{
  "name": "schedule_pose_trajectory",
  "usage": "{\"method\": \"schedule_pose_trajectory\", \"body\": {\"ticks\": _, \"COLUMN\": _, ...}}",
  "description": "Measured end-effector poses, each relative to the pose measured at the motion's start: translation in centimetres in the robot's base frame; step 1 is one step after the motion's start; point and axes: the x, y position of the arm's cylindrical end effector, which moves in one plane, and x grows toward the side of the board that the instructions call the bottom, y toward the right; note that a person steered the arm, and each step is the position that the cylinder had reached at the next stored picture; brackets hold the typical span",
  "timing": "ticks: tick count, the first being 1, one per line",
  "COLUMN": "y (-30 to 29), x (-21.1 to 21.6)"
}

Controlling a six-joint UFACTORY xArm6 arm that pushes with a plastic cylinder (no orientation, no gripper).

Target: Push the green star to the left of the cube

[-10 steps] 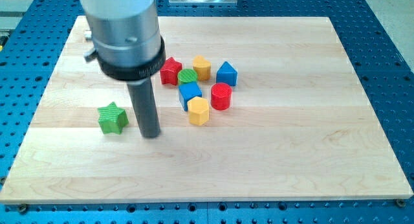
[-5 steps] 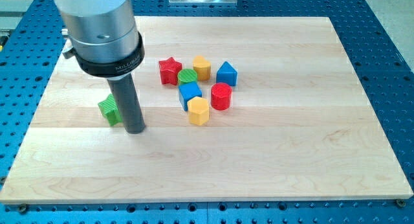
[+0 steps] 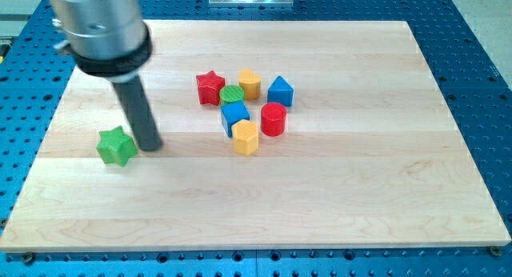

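Observation:
The green star (image 3: pixel 117 146) lies on the wooden board (image 3: pixel 336 189) at the view's left. My tip (image 3: pixel 150 146) stands just right of the star, touching or nearly touching it. The blue cube (image 3: pixel 234 116) sits in the cluster at the board's middle, well to the right of the star and the tip.
Around the cube are a red star (image 3: pixel 210 87), a green cylinder (image 3: pixel 232 94), a yellow block (image 3: pixel 250 83), a blue triangular block (image 3: pixel 280 90), a red cylinder (image 3: pixel 274 118) and a yellow hexagon (image 3: pixel 246 137). The board's left edge is close to the green star.
My tip has moved to the view's left and slightly up. The green star has slid left with it, farther from the cube.

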Motion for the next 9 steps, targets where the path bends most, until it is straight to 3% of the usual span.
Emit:
{"method": "schedule_pose_trajectory", "body": {"ticks": 1, "y": 2.4, "x": 3.6}}
{"method": "schedule_pose_trajectory", "body": {"ticks": 2, "y": -1.3, "x": 5.0}}
{"method": "schedule_pose_trajectory", "body": {"ticks": 3, "y": -4.8, "x": 2.1}}
{"method": "schedule_pose_trajectory", "body": {"ticks": 9, "y": -8.2, "x": -0.8}}
